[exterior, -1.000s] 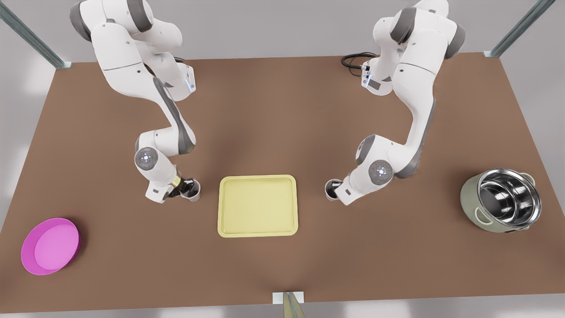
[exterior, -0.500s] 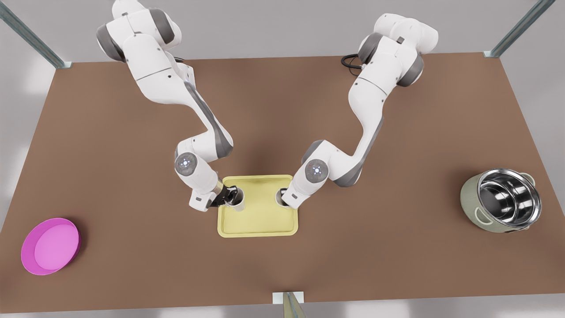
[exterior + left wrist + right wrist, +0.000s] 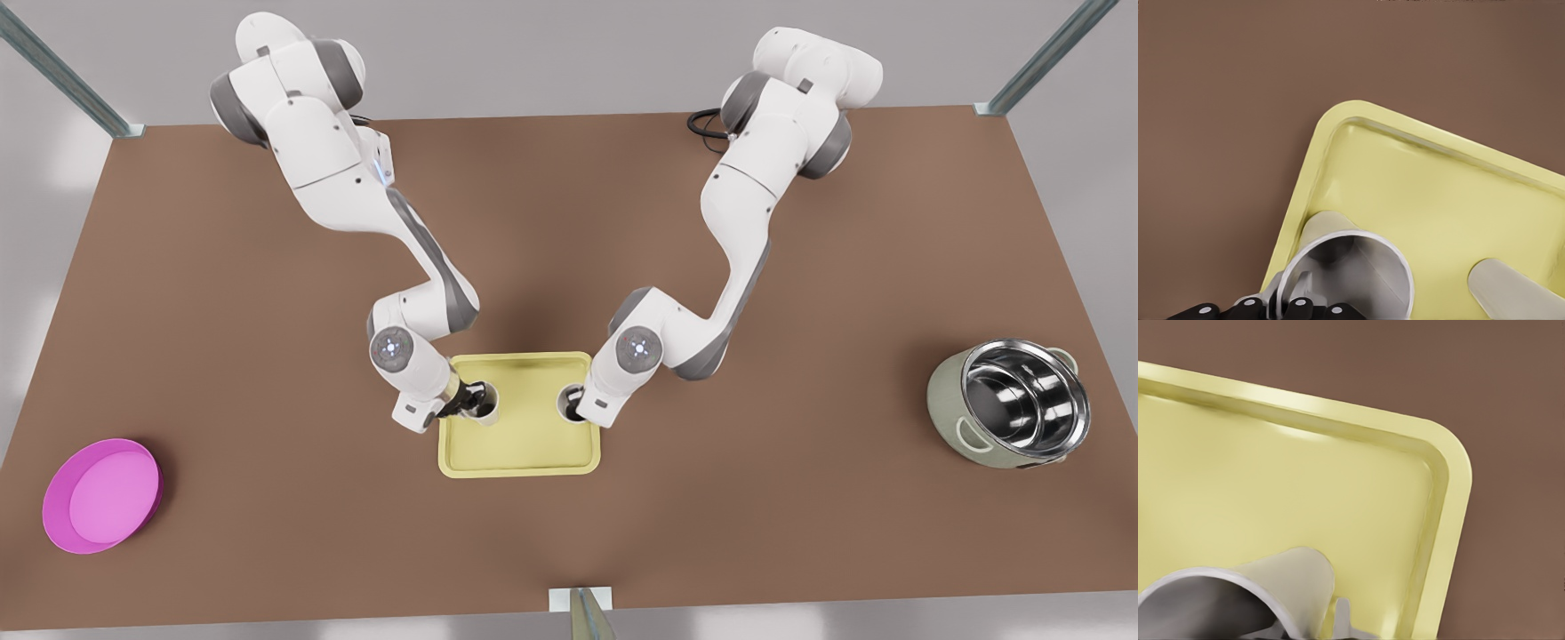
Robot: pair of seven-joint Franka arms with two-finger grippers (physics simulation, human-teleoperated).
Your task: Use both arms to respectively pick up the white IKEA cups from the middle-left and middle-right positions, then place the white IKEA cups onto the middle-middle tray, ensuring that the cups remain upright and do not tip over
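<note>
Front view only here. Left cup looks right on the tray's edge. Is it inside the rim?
Observer: Yes. In the left wrist view, the base of the left cup is over the floor of the tray, just inside the raised rim.
Operator: Left claw's grip?
Observer: The left claw pinches the cup's wall, with one finger inside.
Operator: Right side?
Observer: In the right wrist view, bare floor lies between the right cup and the rim. The right claw is at that cup.

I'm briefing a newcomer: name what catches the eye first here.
Two white arms converge on the pale yellow tray at the table's centre, the left gripper holding a white cup over it and the right gripper open around the wall of another standing on it. A magenta bowl and a steel-lined green pot flank them.
</note>
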